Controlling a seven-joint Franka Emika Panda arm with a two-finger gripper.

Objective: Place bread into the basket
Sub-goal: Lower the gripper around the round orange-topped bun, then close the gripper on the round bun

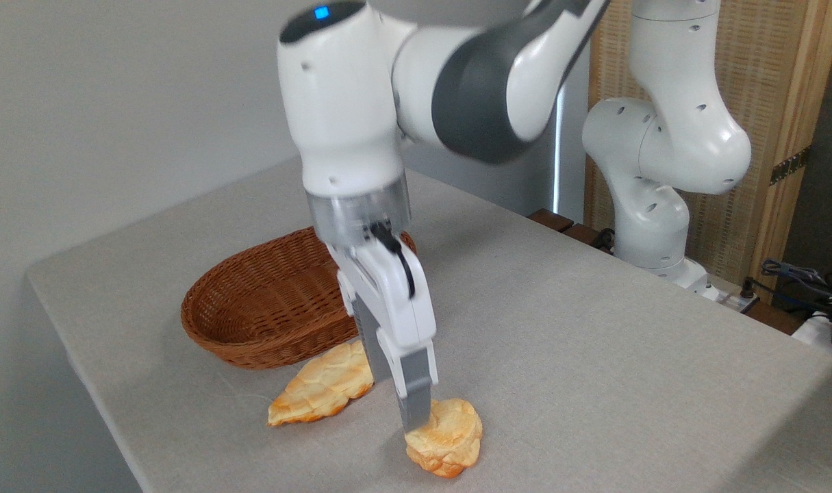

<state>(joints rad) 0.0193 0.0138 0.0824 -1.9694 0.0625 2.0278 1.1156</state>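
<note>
Here, taking the basket as landmark:
Bread (450, 438): lying on the table (594, 342), nearer the camera than the basket (265, 308) and to its right, apart from it.
Gripper (416, 421): reaching down, one grey finger touching the bun's left top edge; jaws fully open.
Braided loaf (323, 387): lying just in front of the basket, left of the bun.
Writing: none showing legibly.

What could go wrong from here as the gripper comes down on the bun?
1. The gripper meets the bun at its left edge, not its centre, so a pinch may slip off or tip it.
2. The longer loaf lies between bun and basket; a low carry could knock it.
3. The jaws are still open, so the bun is not yet held.
</note>
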